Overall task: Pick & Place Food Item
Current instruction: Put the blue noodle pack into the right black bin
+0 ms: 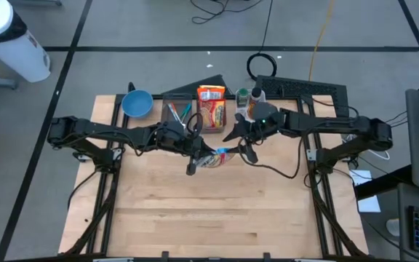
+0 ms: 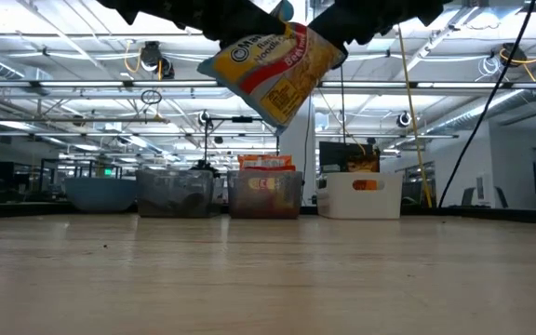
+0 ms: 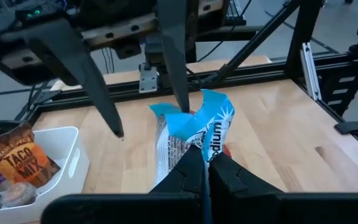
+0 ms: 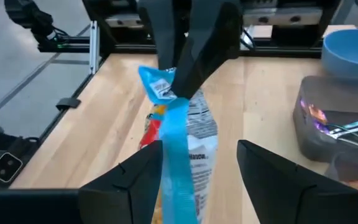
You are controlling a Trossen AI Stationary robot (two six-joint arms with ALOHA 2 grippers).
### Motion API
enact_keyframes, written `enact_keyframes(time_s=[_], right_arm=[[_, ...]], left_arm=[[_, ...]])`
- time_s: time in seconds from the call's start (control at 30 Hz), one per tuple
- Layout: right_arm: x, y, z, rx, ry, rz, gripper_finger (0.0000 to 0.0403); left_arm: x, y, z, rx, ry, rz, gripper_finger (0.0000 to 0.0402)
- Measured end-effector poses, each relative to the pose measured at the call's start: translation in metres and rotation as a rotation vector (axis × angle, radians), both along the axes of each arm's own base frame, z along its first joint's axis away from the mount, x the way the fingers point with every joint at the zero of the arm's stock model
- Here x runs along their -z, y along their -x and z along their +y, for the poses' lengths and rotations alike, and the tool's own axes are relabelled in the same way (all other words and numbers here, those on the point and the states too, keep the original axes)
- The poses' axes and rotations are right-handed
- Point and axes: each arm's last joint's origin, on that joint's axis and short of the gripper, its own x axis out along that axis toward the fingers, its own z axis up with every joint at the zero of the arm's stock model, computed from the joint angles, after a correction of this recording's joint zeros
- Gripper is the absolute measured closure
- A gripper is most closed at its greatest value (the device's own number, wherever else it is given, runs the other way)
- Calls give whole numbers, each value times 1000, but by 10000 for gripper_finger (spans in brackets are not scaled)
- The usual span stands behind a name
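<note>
Bright, even light falls from ceiling strips at twelve o'clock in the low view, leaving only faint shadows on the wooden table (image 1: 217, 204). The near tabletop there is soft and out of focus. Purple glare glints on the grey bin (image 4: 328, 127), toward three o'clock in the right wrist view

In the low view both arms are cut off above the noodle packet (image 2: 273, 70)

Between the dark fingers of the left gripper (image 3: 205, 167) hangs a noodle packet (image 3: 194, 134), bright blue at its crimped top, white with dark print below, yellow and red on its face.
</note>
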Motion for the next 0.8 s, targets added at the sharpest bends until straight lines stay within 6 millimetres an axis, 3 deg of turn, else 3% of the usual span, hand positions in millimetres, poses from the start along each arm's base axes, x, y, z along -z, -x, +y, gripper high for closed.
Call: enact_keyframes(time_s=[0.2,0.37,0.8], right_arm=[[1,0,2,-68,-34,-2,207],[2,1,3,-70,-40,19,236],[3,1,3,-77,-24,23,391]], left_arm=[[0,0,0,-5,-8,0,399],[0,0,0,-10,-11,-1,399],[0,0,1,-27,-15,0,399]])
